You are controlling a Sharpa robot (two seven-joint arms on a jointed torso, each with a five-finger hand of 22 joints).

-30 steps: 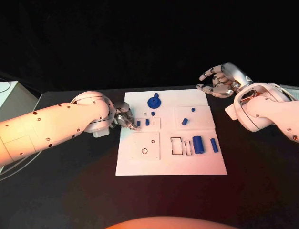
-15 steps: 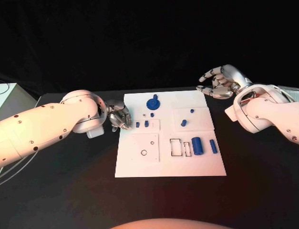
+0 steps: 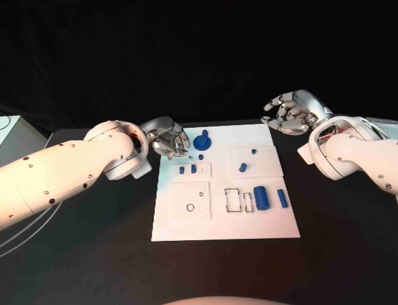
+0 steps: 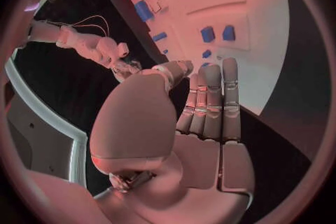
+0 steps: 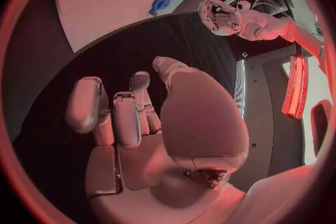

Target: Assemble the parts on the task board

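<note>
Starting at the near edge of the worktop point(image 3: 89, 267) there's just bare black surface, then the task board point(image 3: 226, 219) sitting in the middle, long axis running from the near edge toward the far edge.

On the board, nearest row: a big blue cylinder point(image 3: 261, 196) and a slimmer blue bar point(image 3: 282, 197) on the right-hand side, both lying with their long axes pointing near-to-far, right beside a pair of rectangular slots point(image 3: 239, 200). Further up there are two small blue pegs point(image 3: 188, 169) on the left side and a couple more small pieces point(image 3: 242, 167) on the right. At the far end sits the round blue part point(image 3: 202, 141).

Left robot hand point(image 3: 167, 139) is hovering at the board's far-left corner, fingers loosely curled, holding nothing as far as I can see; the left wrist view shows an empty palm with the fingers point(image 4: 210, 106) laid out straight toward the board. The two pegs lie just nearward of it and the round part just beside it toward the board's middle.

Right robot hand point(image 3: 292, 113) is up off the far-right corner, well apart from everything, fingers half curled and empty too.

So my guess is the left one takes the next pick, since it's far closer to the pegs. The cylinder and bar look like the right one's job.
</note>
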